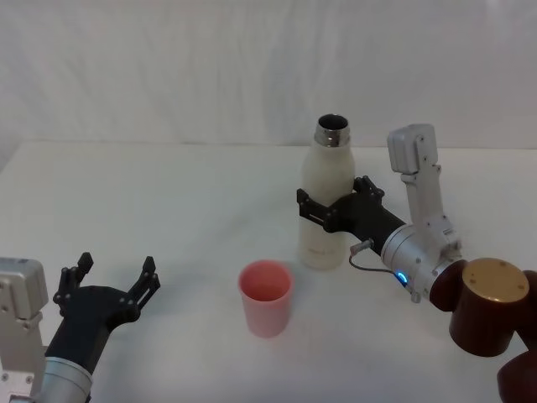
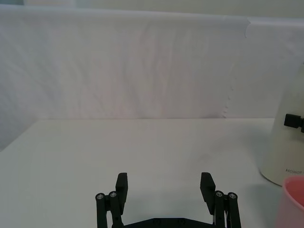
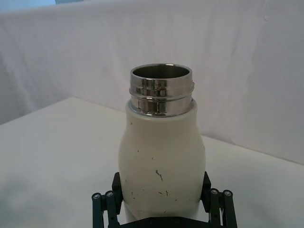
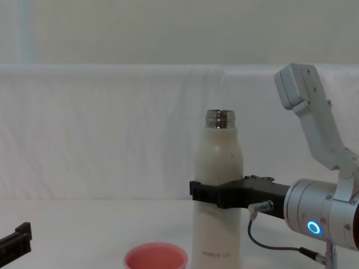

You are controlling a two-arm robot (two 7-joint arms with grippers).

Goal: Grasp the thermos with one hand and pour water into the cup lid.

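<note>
The thermos (image 1: 329,197) stands upright on the white counter (image 1: 168,201), cap off, steel neck open at top, grey lettering low on its body. Right claw (image 1: 317,210) wraps its mid-body, one finger on each side, both pressed to the wall w/ the base resting on the counter. In the right wrist view the thermos (image 3: 160,161) sits between the two black fingers (image 3: 105,203), scuff marks on its cream skin.

The cup lid (image 1: 266,298), pink, upright, mouth up, stands just beside the thermos, nearer the robot and toward its left; the two are apart.

Left claw (image 1: 113,281) is well apart from the thermos, past the cup lid on the robot's left, low over the counter, fingers spread wide, holding nothing.
</note>
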